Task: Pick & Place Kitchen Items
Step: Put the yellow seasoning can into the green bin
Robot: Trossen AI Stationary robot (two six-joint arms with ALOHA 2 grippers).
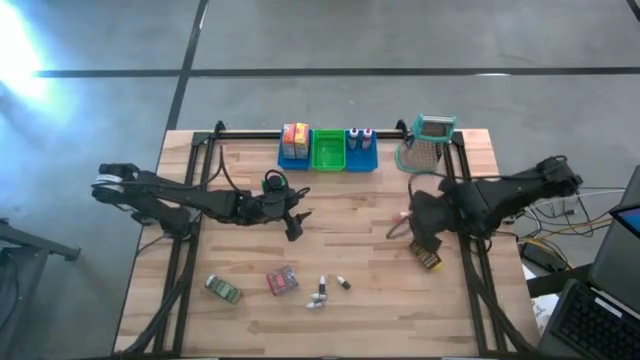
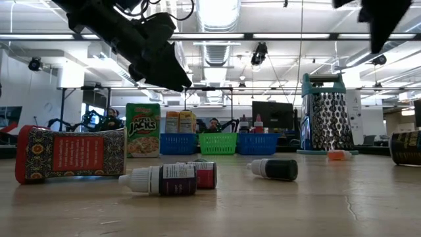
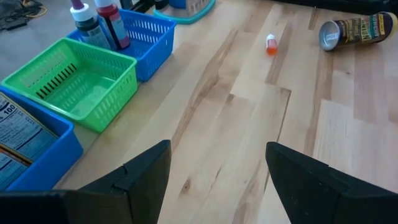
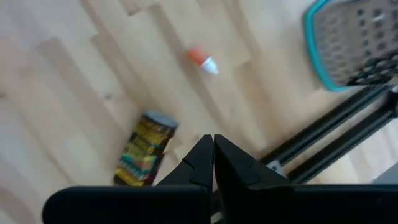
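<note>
Judging progress at partway: we are seeing the left blue bin (image 1: 295,152) at the table's far edge already holding yellow-red boxes (image 1: 295,136), the right blue bin (image 1: 361,155) holding two small bottles (image 1: 360,135), and the green bin (image 1: 328,150) between them looking empty. Left to move, as far as we can tell: a green packet (image 1: 223,290), a pink-red packet (image 1: 282,281) and a few small bottles (image 1: 322,292) lying near the table's front edge, a yellow-brown can (image 1: 429,257) lying toward the right edge, and a tiny white-capped orange bottle (image 1: 401,214) near the middle right. The metal grater (image 1: 430,140) is standing at the far right corner. The left gripper (image 1: 291,216) is hovering over the table's middle, jaws standing part open with nothing between them, bare wood showing in the gap. The right gripper (image 4: 213,163) is hanging over the right side above the can, jaws pressed together, holding nothing. We are guessing a next pick is coming.
</note>
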